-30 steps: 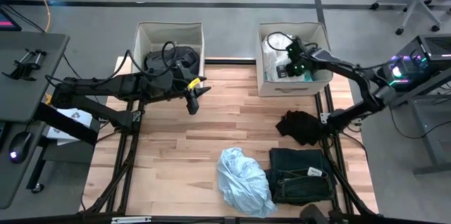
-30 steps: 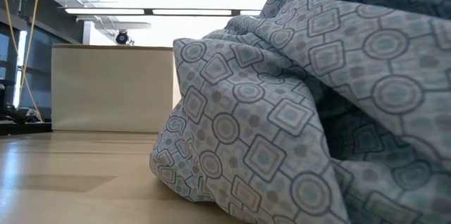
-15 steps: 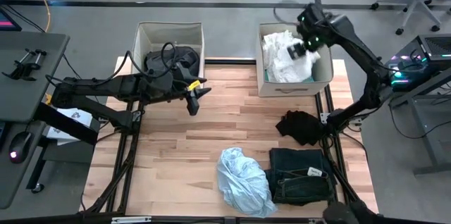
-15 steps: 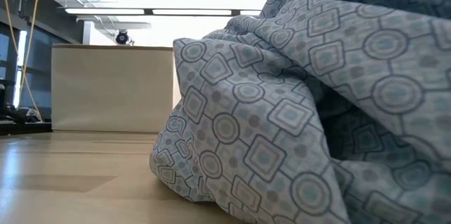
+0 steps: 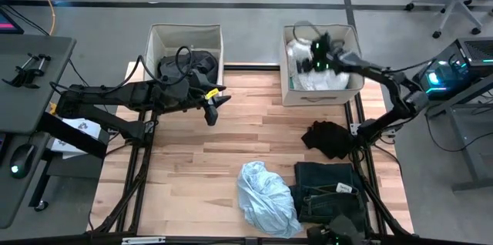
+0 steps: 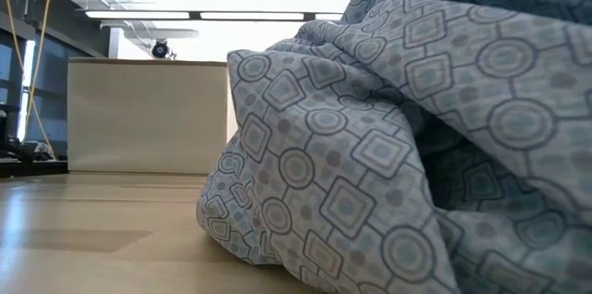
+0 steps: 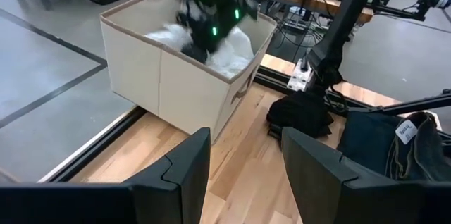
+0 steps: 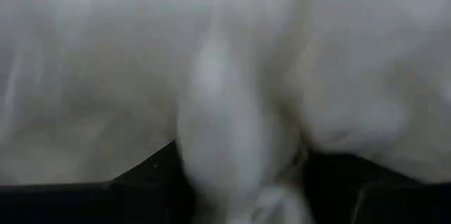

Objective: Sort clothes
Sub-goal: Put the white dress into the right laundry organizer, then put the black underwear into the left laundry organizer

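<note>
Inside right bin [image 5: 350, 85], right gripper [image 5: 310, 54] part open amid white garment [image 5: 323, 79]; left gripper [image 5: 214, 105] released.

L arm lay stretched across the table's [image 5: 192, 160] far-left part, wrist level, left gripper [image 5: 213, 106] hanging just inside the far edge w/ fingers [image 7: 176, 175] spread apart and nothing between them. R arm reached from the table's right side up and over its far edge, elbow bent, wrist pitched downward beyond that edge. Right gripper [image 5: 312, 54] sat past the table's far-right corner; its wrist cam was smothered, so finger state couldn't be read.
</note>
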### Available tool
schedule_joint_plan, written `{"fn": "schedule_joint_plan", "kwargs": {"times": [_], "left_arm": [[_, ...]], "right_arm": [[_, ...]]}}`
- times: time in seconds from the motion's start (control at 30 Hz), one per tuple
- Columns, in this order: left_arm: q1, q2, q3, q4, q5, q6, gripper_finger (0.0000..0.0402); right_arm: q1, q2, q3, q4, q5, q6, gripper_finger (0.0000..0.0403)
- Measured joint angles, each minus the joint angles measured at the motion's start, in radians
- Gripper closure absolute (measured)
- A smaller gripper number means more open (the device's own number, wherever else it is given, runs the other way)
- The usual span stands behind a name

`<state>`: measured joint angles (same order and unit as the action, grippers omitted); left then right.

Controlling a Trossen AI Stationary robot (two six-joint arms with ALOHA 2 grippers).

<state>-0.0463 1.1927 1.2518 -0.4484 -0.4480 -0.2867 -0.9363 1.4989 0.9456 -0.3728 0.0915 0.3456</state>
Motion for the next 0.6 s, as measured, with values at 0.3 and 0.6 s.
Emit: {"fn": "schedule_joint_plan", "kwargs": {"times": [0.3, 0.6], "left_arm": [[-0.003, 0.0, 0.0, -0.001, 0.0, -0.044, 0.0241], [-0.016, 0.0, 0.0, -0.003, 0.0, -0.01, 0.0241]], "right_arm": [[-0.001, -0.025, -0.185, 0.156, -0.026, 0.067, 0.0194], [0.001, -0.176, 0.166, -0.322, 0.093, -0.065, 0.0194]]}}
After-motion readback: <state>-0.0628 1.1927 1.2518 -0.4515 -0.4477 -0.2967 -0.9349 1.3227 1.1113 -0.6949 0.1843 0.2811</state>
